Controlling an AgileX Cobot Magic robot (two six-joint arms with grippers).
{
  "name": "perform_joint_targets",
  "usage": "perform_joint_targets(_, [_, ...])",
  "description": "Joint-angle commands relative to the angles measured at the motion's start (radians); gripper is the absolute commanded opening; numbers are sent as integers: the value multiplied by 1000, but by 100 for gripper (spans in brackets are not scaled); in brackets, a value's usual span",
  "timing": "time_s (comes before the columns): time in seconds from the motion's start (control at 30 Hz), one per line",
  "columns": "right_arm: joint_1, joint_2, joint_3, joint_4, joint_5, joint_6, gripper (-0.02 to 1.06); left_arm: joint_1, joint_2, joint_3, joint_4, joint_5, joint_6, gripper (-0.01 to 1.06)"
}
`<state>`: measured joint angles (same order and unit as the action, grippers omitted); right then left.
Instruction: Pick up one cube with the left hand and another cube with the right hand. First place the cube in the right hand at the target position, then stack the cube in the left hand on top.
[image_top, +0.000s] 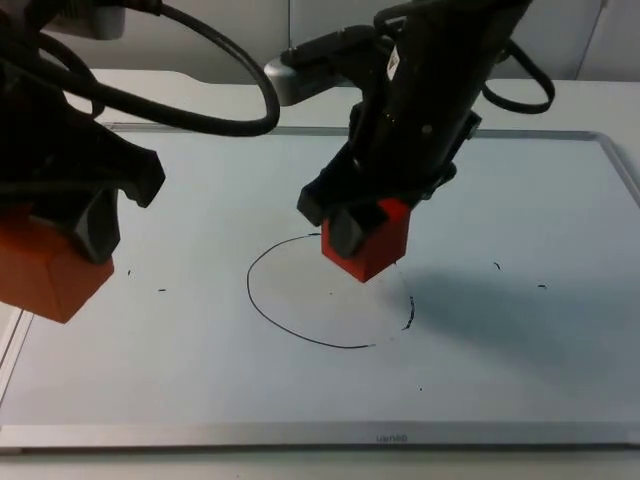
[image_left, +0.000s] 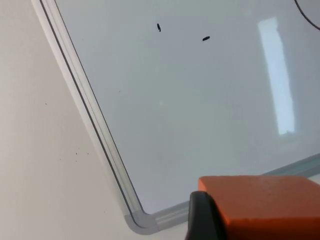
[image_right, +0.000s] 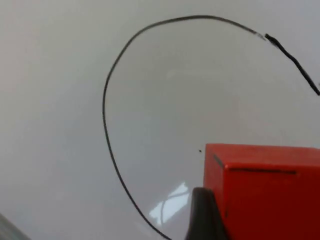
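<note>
My right gripper (image_top: 362, 228) is shut on a red cube (image_top: 372, 245) and holds it above the upper right part of the hand-drawn black circle (image_top: 262, 305) on the whiteboard. In the right wrist view the red cube (image_right: 262, 192) hangs over the circle (image_right: 106, 125), with a black fingertip (image_right: 202, 215) against its side. My left gripper (image_top: 70, 225) is shut on an orange cube (image_top: 45, 270), raised over the board's left edge. The orange cube (image_left: 265, 207) also shows in the left wrist view, next to a black fingertip (image_left: 202, 217).
The whiteboard (image_top: 520, 390) has a raised metal frame; its corner (image_left: 137, 220) lies below my left gripper. A few small black pen marks (image_top: 497, 266) dot the board. The bare table (image_left: 40, 165) lies beyond the frame.
</note>
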<state>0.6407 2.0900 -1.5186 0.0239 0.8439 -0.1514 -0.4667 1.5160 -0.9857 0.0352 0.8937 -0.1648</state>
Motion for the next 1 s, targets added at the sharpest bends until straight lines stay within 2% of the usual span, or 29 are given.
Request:
perform_joint_targets(0.0, [17, 32, -42, 11, -8, -5, 0, -5, -9, 4, -6, -11, 1, 0])
perform_joint_targets(0.23, [19, 84, -64, 3, -1, 19, 0, -5, -9, 4, -11, -13, 1, 0])
perform_joint_targets(0.57, [19, 121, -66, 0, -54, 17, 0, -5, -9, 4, -35, -36, 1, 0])
perform_joint_targets(0.97, [19, 153, -66, 5, -60, 17, 0, -5, -9, 4, -35, -36, 4, 0])
